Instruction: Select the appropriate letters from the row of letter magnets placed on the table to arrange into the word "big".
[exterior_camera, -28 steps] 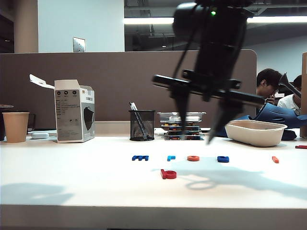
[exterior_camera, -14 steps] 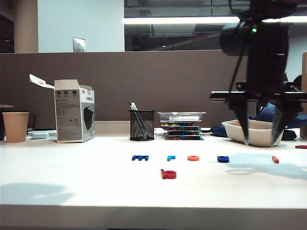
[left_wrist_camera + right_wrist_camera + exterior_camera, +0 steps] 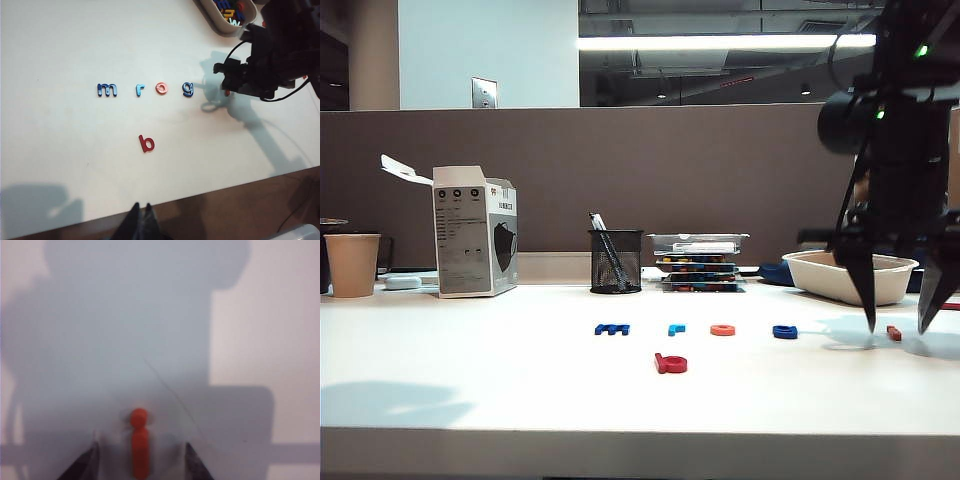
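The row of letter magnets lies on the white table (image 3: 470,370): dark blue "m" (image 3: 612,328), light blue "r" (image 3: 677,329), orange "o" (image 3: 723,329), dark blue "g" (image 3: 785,331) (image 3: 187,89), and, further right, the orange "i" (image 3: 894,332) (image 3: 140,442). The red "b" (image 3: 671,363) (image 3: 146,143) lies alone in front of the row. My right gripper (image 3: 898,322) (image 3: 140,446) points down, open, a finger on each side of the "i" without touching it. My left gripper (image 3: 141,207) is shut and empty, hovering off the table's front edge.
At the back stand a paper cup (image 3: 352,264), an open grey box (image 3: 475,231), a mesh pen holder (image 3: 616,261), a stack of letter trays (image 3: 699,262) and a beige tray (image 3: 852,276) just behind the right gripper.
The right arm has swung from the table's middle to the right and dropped until its open fingers straddle the orange "i". The letters and the left arm have not moved.
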Tool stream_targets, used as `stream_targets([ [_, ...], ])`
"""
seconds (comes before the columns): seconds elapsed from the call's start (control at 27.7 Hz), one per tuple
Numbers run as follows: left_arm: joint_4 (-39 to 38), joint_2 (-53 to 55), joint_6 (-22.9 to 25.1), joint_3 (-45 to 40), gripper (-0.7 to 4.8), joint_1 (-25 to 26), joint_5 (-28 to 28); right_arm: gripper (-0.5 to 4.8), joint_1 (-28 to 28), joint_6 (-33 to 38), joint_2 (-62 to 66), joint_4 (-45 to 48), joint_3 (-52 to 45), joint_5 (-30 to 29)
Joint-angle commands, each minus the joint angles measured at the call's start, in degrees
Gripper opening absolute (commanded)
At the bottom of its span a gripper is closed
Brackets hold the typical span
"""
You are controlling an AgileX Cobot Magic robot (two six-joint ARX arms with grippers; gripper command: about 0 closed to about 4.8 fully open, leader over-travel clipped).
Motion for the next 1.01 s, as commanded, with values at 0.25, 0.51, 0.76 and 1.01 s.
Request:
stream_targets([
  [0.25, 0.33, -0.11, 0.37, 0.22, -0.05, 0.04, -0.37, 2.06, 0.04, -0.28, 3.30, -0.74, 0.07, -1.36],
  [0.51, 0.35, -0.11, 0.37, 0.22, -0.05, 0.04, -0.37, 1.75, 0.02, -1.60, 3.28, -3.34, 0.07, -1.84],
  [0.76, 0.35, -0.11, 0.37, 0.22, -0.05, 0.04, -0.37, 0.89, 0.00, -1.77, 3.28, -5.14, 0.04, -2.19],
  [1.01, 0.35, -0.11, 0.37, 0.22, -0.05, 0.04, -0.37, -0.06, 0.00, -2.89, 3.26, -5.01, 0.07, -2.21],
])
